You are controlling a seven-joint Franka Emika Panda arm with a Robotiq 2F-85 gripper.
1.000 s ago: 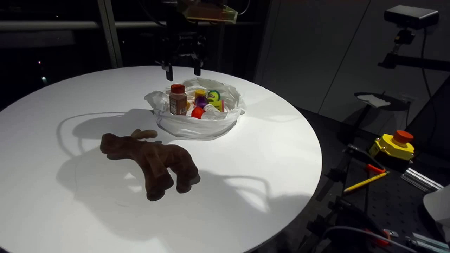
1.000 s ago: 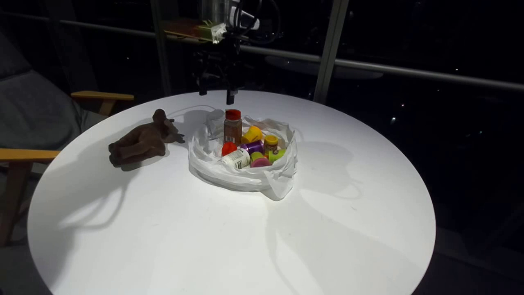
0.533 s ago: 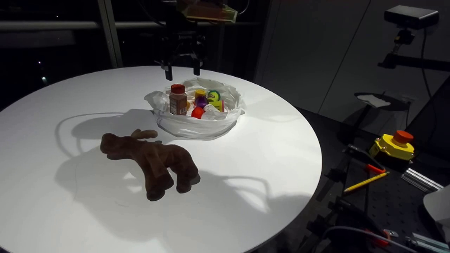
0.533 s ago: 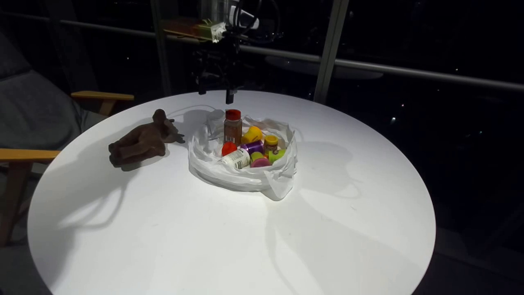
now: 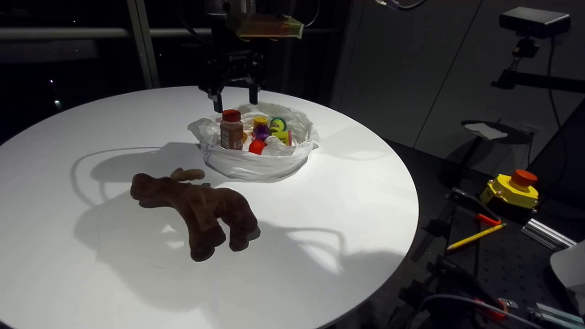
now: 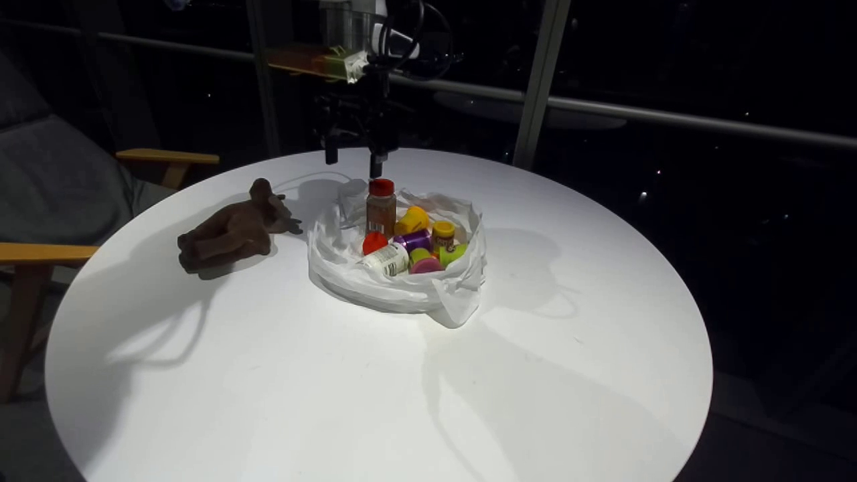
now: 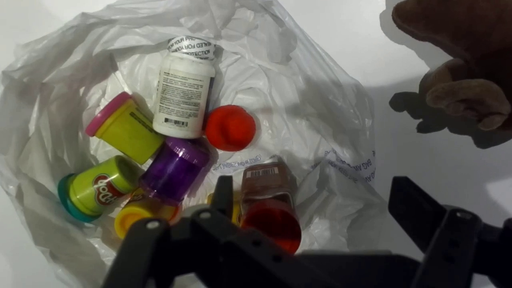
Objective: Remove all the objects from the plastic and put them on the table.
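Red-capped bottle (image 7: pixel 270 203) stands upright below your gripper (image 7: pixel 311 188), off-centre

Reading your wrist view left to right: the lime tub (image 7: pixel 99 188), purple jar (image 7: pixel 176 170), white bottle (image 7: pixel 183 92) and round red piece (image 7: pixel 230 128) lie in the plastic bag (image 7: pixel 328 108). Next comes one finger (image 7: pixel 223 192) of yours, with the red-capped bottle close on its right, standing in the bag, long axis roughly along your approach. Your opposite finger hangs well to the right. Both are spread wide and hold nothing. You'd probably want to shift left in that view before lowering; in an exterior view the finger nearer the bottle sits almost over its cap (image 6: pixel 381 187), the gap hard to read. Far right, the plush toy (image 7: pixel 468 36) lies on the table (image 7: pixel 348 32), already out.
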